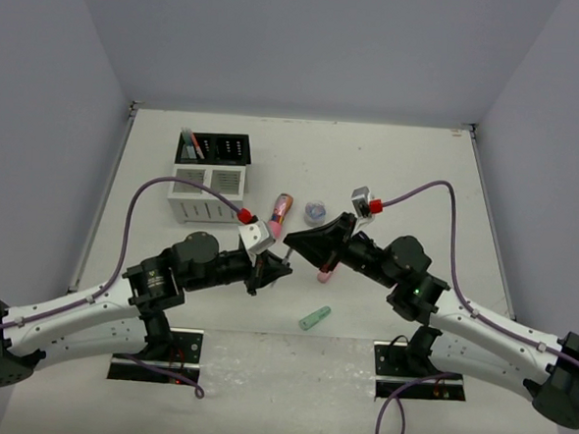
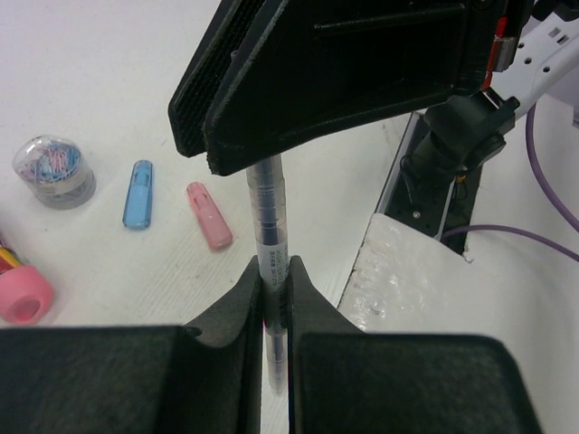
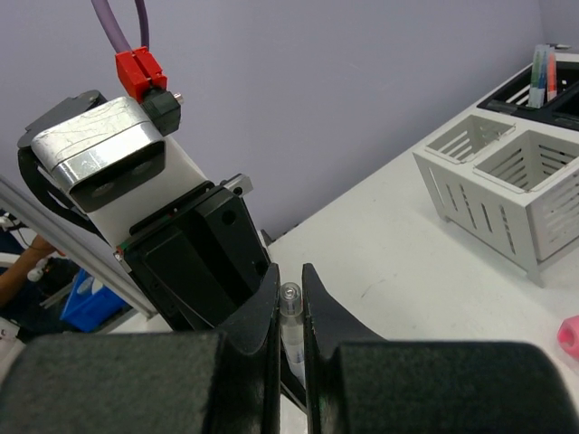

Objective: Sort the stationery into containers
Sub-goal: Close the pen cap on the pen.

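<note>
Left tool (image 2: 278, 268), right tool (image 3: 289, 273) around pen (image 2: 269, 210)

White table (image 1: 421, 156), plain grey-lilac walls (image 1: 300, 41) on three sides, even diffuse light, soft shadows.

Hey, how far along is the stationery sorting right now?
Done: a few pens stand in the black rack. In hand: both the left gripper and right gripper clamp one clear pen. Left: pink tube, clip jar, green capsule, pink capsule, blue capsule, all lying loose.
</note>
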